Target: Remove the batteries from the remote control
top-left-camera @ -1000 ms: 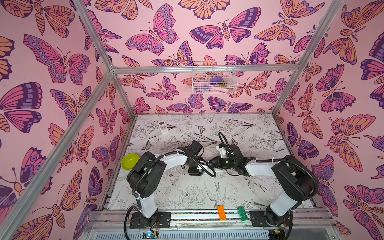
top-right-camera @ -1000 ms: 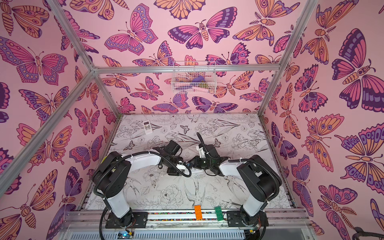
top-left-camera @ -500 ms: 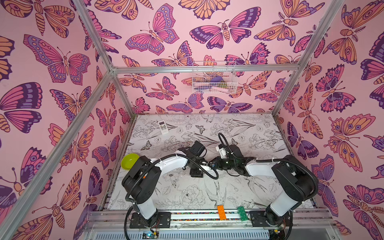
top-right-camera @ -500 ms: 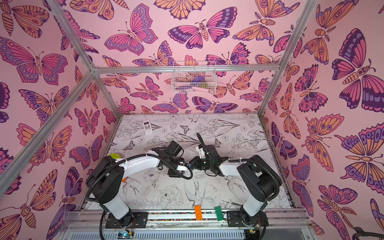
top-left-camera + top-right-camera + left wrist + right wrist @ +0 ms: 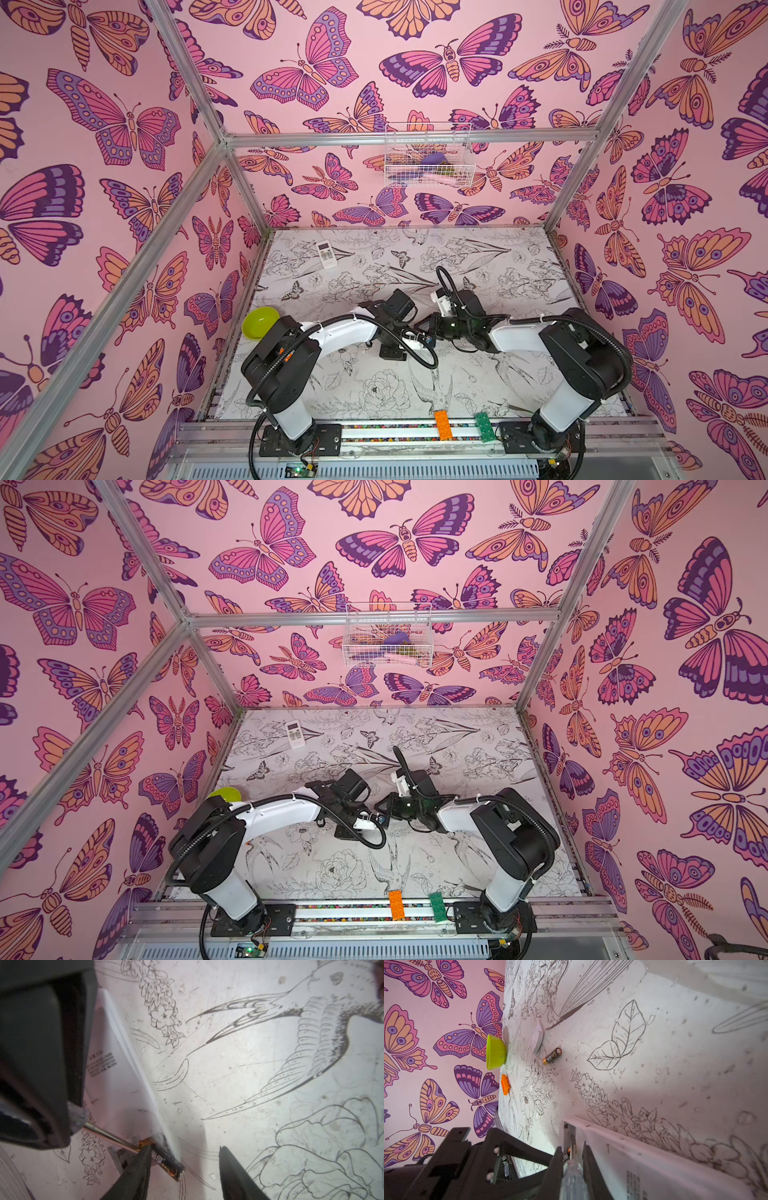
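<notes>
**Battery levered up, grab not yet made**

Mid-extraction, by the look of it. At lower centre of the left wrist view: raised battery (image 5: 167, 1162), black with orange bands, tilted out of the end of the white remote (image 5: 116, 1088), silvery cap clear of the casing. Propped there by the thin shaft of a screwdriver (image 5: 110, 1136), tip against the inner end.

Pinching the clear handle of that screwdriver, at the bottom of the right wrist view: right gripper (image 5: 572, 1147), jaws pressed tight onto it.

Spread either side of the raised battery: left gripper (image 5: 185, 1149), holding nothing. One finger (image 5: 139, 1169) at or just against the battery, contact hard to tell from overlap at this angle. The other finger well off to the right.

Also out already: loose battery (image 5: 552, 1055), lying on the table (image 5: 249, 1064) at upper centre of the right wrist view, just beside a small white cover (image 5: 537, 1040) and near a green bowl (image 5: 495, 1052).

Next, probably: centring the left jaws across the battery's body, closing with both fingers on it, then drawing out along the tilt with the screwdriver kept underneath. Likely risk: a round, slick battery rolling out of a lopsided pinch.
</notes>
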Robot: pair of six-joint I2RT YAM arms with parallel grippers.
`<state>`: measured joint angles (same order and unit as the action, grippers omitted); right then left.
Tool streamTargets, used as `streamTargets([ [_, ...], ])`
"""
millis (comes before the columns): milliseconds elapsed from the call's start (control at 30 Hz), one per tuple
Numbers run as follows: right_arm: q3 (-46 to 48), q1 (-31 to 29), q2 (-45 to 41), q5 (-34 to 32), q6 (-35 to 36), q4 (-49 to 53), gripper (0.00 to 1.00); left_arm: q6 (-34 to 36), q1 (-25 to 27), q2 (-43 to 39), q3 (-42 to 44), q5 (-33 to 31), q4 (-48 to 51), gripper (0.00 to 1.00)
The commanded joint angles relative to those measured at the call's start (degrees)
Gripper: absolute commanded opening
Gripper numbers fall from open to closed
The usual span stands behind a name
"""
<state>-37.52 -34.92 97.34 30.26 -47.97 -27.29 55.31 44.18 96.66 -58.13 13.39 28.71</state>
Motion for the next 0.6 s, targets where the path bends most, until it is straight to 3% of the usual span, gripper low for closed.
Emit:
streamTargets([
  [0,0.5,-0.22,0.99,-1.0,0.16,-0.55,0.0,-0.15,0.2,0.88,0.89,-1.97,-1.67,0.52],
  [200,1.21,-0.15,0.71,-1.24,0.32,-0.66,0.0,-0.56,0.2,1.26,2.76,-4.54,-3.67,0.48],
  [333,0.86,0.03,0.89,-0.62,0.59,-0.07,0.0,-1.55,0.03,0.64,3.2,-6.93,-4.23,0.38],
  [567,0.91,0.11,0.77,-0.85,0.66,0.01,0.0,-2.35,-0.85,0.53,3.81,-7.37,-5.07,0.32],
])
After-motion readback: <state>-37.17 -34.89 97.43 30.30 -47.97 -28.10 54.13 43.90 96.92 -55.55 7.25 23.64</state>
